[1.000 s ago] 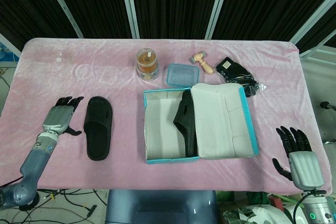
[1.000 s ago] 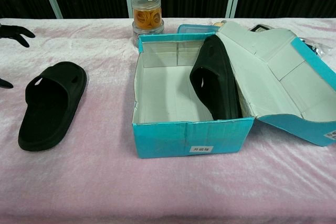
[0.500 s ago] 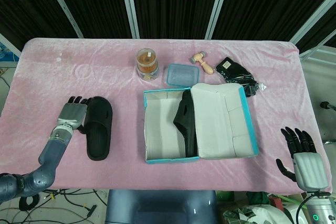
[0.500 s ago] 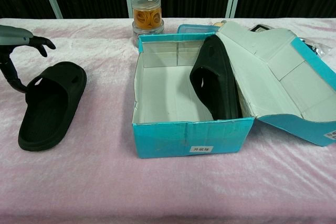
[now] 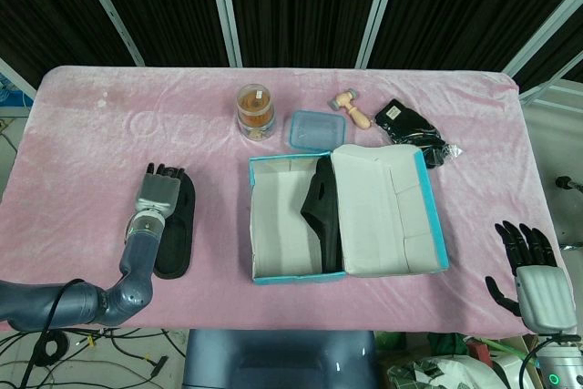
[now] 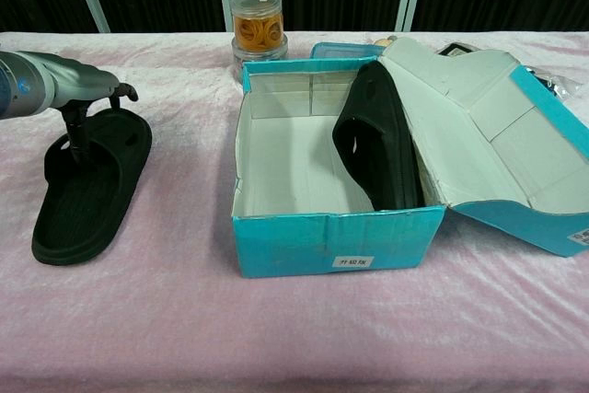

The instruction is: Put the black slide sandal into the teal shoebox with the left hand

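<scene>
A black slide sandal [image 5: 182, 228] [image 6: 86, 192] lies flat on the pink cloth, left of the teal shoebox [image 5: 262, 277] [image 6: 331, 244]. My left hand [image 5: 160, 192] [image 6: 61, 86] hovers over the sandal's strap end with its fingers apart. One dark finger [image 6: 75, 124] reaches down at the sandal's left edge, and nothing is gripped. A second black sandal [image 5: 322, 209] [image 6: 378, 147] leans on its side against the box's right wall. At the near right table edge, my right hand [image 5: 534, 272] is spread and holds nothing.
The box's white-lined lid [image 5: 387, 211] [image 6: 488, 131] lies folded open to the right. Behind the box stand a clear jar of orange pieces [image 5: 256, 110] [image 6: 257, 25], a blue-lidded container [image 5: 312, 129], a wooden stamp [image 5: 353, 108] and a black pouch [image 5: 412, 127].
My left hand has swept rightward from beside the sandal to above its strap. The right hand has drifted slightly right and nearer the table edge. Sandal and box have not moved.
</scene>
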Controlling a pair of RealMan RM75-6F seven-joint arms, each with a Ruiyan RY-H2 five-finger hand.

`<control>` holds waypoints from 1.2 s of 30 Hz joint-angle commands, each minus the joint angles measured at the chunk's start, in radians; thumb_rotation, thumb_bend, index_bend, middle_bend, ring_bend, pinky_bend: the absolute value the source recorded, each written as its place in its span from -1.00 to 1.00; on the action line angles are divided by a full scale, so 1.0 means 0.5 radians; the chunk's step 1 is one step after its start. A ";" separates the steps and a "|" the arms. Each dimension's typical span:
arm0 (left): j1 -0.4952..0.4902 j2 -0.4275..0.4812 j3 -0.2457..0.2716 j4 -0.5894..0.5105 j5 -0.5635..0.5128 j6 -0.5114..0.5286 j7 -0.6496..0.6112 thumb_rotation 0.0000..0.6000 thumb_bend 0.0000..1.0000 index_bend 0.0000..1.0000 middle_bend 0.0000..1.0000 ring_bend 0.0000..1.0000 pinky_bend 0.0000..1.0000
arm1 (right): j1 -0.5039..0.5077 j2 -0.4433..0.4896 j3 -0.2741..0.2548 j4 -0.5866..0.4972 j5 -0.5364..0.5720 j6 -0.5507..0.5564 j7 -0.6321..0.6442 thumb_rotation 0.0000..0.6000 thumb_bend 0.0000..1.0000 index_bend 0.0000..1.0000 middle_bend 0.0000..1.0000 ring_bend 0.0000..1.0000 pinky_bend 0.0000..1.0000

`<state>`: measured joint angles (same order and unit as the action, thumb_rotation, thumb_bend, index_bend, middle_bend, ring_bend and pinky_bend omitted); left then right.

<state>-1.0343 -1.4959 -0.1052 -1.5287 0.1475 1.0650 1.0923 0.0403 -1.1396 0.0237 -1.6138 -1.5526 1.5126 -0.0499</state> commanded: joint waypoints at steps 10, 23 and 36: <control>-0.035 -0.050 -0.023 0.049 -0.052 -0.180 -0.055 1.00 -1.00 -1.00 -0.56 -0.89 -1.00 | -0.009 0.004 0.002 0.000 0.014 0.001 0.000 1.00 -0.52 -0.95 -0.87 -1.00 -0.88; 0.120 -0.034 -0.062 0.053 0.330 -0.101 -0.489 1.00 -1.00 -0.93 -0.18 -0.57 -0.94 | 0.006 0.002 0.009 0.008 0.018 -0.025 0.009 1.00 -0.51 -0.95 -0.87 -1.00 -0.88; 0.700 0.306 -0.332 -0.268 1.528 0.006 -2.089 1.00 -1.00 -0.82 -0.04 -0.46 -0.43 | 0.037 0.002 0.017 -0.008 0.005 -0.059 -0.011 1.00 -0.52 -0.95 -0.87 -1.00 -0.88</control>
<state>-0.8014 -1.3948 -0.2059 -1.6038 0.6804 1.0367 0.3273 0.0583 -1.1385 0.0319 -1.6169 -1.5498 1.4841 -0.0547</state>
